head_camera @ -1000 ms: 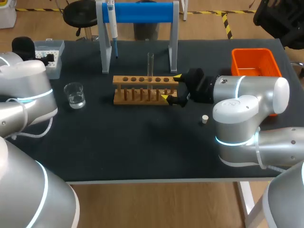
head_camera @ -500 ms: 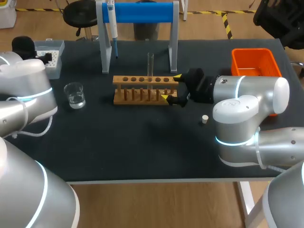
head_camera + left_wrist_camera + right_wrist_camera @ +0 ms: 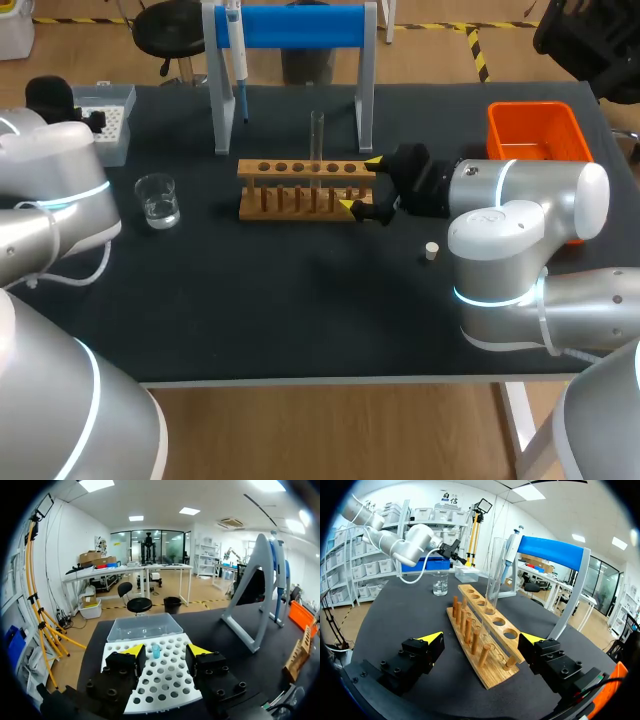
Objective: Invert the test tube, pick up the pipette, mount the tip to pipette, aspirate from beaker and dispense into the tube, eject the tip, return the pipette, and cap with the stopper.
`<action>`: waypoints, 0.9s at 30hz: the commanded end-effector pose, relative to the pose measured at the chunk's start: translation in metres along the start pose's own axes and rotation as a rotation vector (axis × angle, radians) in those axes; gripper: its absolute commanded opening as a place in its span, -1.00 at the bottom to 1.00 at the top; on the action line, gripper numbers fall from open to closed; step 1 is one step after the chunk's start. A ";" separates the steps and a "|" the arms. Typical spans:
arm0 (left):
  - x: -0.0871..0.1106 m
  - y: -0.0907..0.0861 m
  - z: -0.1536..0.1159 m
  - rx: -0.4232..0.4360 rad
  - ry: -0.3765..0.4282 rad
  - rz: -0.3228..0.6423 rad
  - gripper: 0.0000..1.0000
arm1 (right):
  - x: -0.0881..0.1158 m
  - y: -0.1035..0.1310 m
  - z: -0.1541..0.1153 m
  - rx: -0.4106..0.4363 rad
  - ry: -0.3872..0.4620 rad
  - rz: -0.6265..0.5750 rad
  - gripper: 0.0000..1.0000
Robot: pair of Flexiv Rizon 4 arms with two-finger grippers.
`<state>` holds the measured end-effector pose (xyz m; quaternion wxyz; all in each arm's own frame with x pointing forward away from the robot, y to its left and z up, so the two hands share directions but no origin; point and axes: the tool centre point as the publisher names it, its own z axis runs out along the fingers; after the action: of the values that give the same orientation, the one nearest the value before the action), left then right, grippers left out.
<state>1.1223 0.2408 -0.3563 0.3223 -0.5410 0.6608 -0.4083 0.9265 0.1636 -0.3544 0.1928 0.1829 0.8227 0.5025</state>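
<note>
Head view, change: nothing on the surface [image 3: 300,300] has shifted in the last second. The right fingers [image 3: 373,161] have kept their place at the right end of the rack [image 3: 300,190]. Only the left arm [image 3: 55,190], at the far left, has nudged slightly.
Head view, meaning: we judge the tube step done and the pipette pick-up not yet begun. The pipette [image 3: 238,60] hangs on the blue stand [image 3: 300,25] at the far side, and no fingers are near it.
Head view, tube: the test tube [image 3: 317,135] stands upright in one of the rack's holes, left of the right fingers and clear of them.
Head view, other items: the beaker [image 3: 158,200] sits left of the rack. The stopper [image 3: 431,250] lies nearer to us and to the rack's right.
Left wrist view, fingers: the left fingers [image 3: 132,651] are spread apart and hold nothing. They hang over the tip box [image 3: 160,685], and a single blue tip [image 3: 156,651] stands in the box between them, untouched.
Left wrist view, pipette: the stand is off to the right and farther away, well apart from these fingers.
Right wrist view, fingers: spread apart and empty, one on either side of the rack's near end. We see no contact with the wood.
Right wrist view, tube: it stands upright in the rack ahead of the fingers, several holes along and not between them. The beaker is beyond the rack's far end.
</note>
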 end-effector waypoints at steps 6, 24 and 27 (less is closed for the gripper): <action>-0.003 -0.001 0.007 -0.011 0.006 0.009 0.00 | 0.000 -0.001 0.000 -0.001 0.000 0.000 1.00; -0.005 0.000 0.011 -0.020 0.011 0.011 -0.01 | 0.000 -0.001 0.000 -0.001 0.000 0.000 1.00; -0.005 0.001 0.012 -0.022 0.012 0.011 -0.01 | 0.000 -0.001 0.000 -0.001 0.000 0.000 1.00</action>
<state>1.1299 0.2416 -0.3623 0.3185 -0.5387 0.6672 -0.4040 0.9265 0.1636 -0.3544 0.1928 0.1829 0.8227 0.5025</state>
